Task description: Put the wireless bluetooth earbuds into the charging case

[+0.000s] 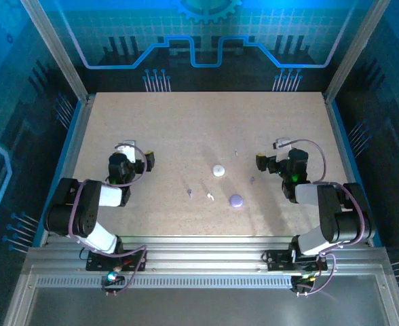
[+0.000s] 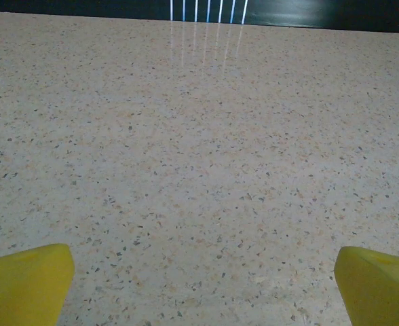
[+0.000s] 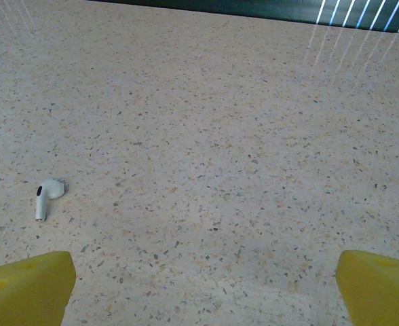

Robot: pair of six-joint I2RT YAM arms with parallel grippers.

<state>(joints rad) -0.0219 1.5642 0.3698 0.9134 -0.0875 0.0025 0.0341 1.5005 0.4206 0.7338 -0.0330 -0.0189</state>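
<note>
White and lavender earbuds (image 1: 210, 197) lie loose on the table (image 1: 152, 122) near two round cases (image 1: 218, 170), none inserted yet by my reckoning, while my left gripper (image 2: 201, 282) and right gripper (image 3: 203, 282) gape wide, empty.

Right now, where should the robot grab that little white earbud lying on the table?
The white earbud lies flat on the table, stem toward the camera. So probably pinch its round head, coming straight down from above: the head is its thickest part for the open right tool to close on.
</note>
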